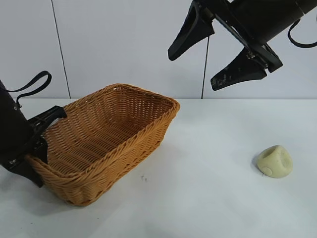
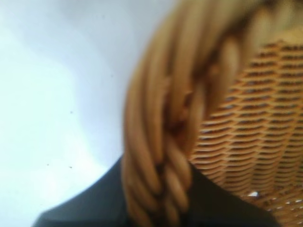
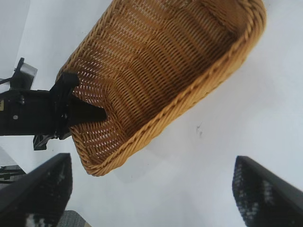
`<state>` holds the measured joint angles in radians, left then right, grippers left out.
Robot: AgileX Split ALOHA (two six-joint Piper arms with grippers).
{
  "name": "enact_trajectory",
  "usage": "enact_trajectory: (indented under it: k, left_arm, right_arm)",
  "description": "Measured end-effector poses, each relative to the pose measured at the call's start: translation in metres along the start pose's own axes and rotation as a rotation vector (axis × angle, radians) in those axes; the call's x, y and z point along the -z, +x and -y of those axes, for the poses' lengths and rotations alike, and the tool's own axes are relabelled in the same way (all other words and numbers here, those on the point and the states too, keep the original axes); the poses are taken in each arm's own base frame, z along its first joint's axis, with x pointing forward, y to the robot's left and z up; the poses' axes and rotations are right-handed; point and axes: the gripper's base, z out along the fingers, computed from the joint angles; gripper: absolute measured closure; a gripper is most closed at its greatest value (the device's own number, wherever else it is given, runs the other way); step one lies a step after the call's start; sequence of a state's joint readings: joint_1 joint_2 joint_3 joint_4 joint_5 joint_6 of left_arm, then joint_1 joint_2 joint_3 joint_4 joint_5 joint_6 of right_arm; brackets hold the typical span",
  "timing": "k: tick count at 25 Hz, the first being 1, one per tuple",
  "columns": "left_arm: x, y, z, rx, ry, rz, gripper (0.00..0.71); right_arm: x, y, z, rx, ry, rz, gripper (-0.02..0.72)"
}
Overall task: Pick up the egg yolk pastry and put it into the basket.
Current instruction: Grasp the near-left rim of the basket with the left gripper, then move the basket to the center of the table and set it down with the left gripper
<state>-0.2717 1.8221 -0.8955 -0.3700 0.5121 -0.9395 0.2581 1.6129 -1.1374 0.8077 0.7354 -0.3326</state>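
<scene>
From where I'm driving, nearest to me on the desk [image 1: 213, 148] is the basket's near end, and farther back lies the egg yolk pastry [image 1: 275, 161], untouched, well below my right hand [image 1: 213, 57] and a little to its outer side, and that hand hangs high with its fingers spread wide and nothing in them. Over on the left, my left hand [image 1: 42, 136] is clamped over the braided rim at the basket's [image 1: 106, 134] short end, one finger inside and one outside, steadying it. So the basket is held ready but empty, and I judge the whole pick and drop remains.
</scene>
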Motion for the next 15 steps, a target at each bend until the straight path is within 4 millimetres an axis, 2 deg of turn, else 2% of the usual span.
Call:
enact_trajectory:
  k: [3, 6, 11, 15]
  left_arm:
    - [0.003, -0.008, -0.002, -0.004, -0.025, -0.017, 0.57]
    - [0.015, -0.023, 0.005, -0.068, -0.025, -0.032, 0.57]
    - [0.039, -0.044, 0.026, -0.263, 0.014, -0.037, 0.57]
    - [0.055, -0.05, 0.045, -0.419, 0.047, -0.027, 0.57]
  right_arm:
    - [0.0, 0.0, 0.0, 0.0, 0.0, -0.001, 0.073]
    - [0.0, 0.0, 0.0, 0.0, -0.001, -0.002, 0.073]
    - [0.0, 0.0, 0.0, 0.0, -0.001, -0.004, 0.073]
    - [0.0, 0.001, 0.0, 0.0, -0.002, -0.006, 0.073]
